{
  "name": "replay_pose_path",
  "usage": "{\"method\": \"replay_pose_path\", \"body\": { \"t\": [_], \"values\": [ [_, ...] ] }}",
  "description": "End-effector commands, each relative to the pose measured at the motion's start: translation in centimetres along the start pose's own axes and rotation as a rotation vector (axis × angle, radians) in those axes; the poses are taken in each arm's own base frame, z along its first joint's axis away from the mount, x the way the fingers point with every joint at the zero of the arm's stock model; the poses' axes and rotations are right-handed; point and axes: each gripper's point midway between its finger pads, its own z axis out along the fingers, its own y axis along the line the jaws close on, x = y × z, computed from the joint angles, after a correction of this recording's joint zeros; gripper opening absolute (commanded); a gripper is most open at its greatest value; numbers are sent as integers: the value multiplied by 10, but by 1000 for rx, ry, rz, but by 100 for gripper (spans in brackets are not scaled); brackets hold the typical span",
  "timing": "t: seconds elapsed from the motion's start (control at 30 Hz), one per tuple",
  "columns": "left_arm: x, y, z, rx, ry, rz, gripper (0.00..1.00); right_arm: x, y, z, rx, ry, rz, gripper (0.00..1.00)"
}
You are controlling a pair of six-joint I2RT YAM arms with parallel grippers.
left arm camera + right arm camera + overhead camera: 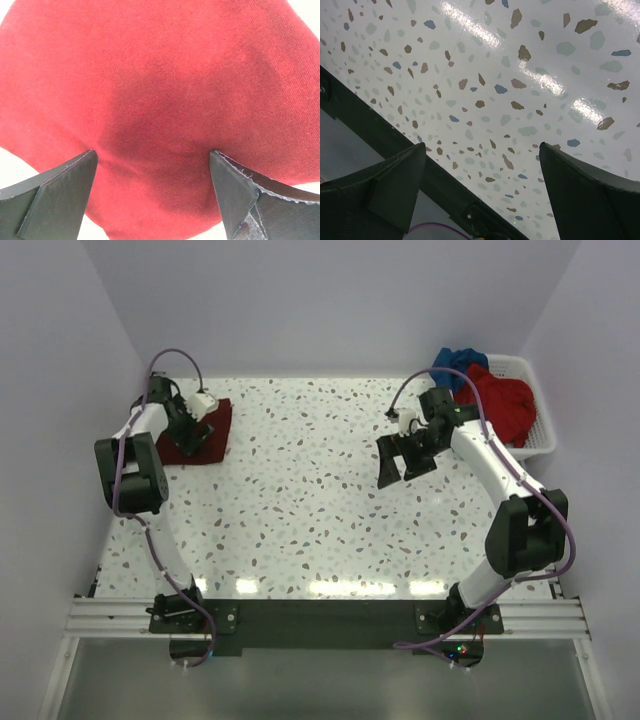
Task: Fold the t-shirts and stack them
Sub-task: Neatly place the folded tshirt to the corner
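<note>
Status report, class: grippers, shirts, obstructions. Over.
Left gripper open over maroon shirt. Right gripper open, empty, mid-table. Red shirt, blue shirt in basket. Nothing blocking.

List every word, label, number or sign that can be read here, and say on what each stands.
No text can be read.
The maroon t-shirt, the red t-shirt, the blue t-shirt, the basket and the table bear no print.
Any marks on the arms are too small to tell.

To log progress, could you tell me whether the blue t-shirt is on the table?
No, the blue t-shirt lies in the white basket.
</note>
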Motion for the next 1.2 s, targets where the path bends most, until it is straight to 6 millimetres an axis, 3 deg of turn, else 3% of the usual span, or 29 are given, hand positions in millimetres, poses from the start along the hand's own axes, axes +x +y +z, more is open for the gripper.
{"method": "replay_pose_path", "body": {
  "t": [0.0, 0.07, 0.1, 0.2, 0.37, 0.5, 0.7, 0.9, 1.17],
  "values": [
    [41, -1, -5, 47, 139, 21, 100, -10, 7, -16, -4, -52, -37, 99],
    [17, 3, -26, 54, 70, -32, 100, -10, 9, -17, -7, -58, -40, 99],
    [-2, 14, -48, 27, 20, -38, 100, -10, 9, -17, -6, -61, -41, 99],
    [-25, 9, -82, 30, -64, -110, 100, -10, 11, -20, -8, -72, -44, 99],
    [-15, -20, -99, 49, -59, -233, 100, -10, 14, -23, -12, -89, -50, 99],
    [11, -67, -95, 113, -23, -328, 100, -11, 15, -25, -13, -99, -53, 99],
    [31, -97, -83, 111, -7, -444, 100, -13, 20, -26, -29, -113, -50, 99],
    [50, -98, -54, 77, 46, -496, 100, -13, 19, -25, -32, -112, -45, 99],
    [53, -78, -10, 28, 61, -542, 100, -13, 14, -20, -26, -89, -38, 99]
  ]
}}
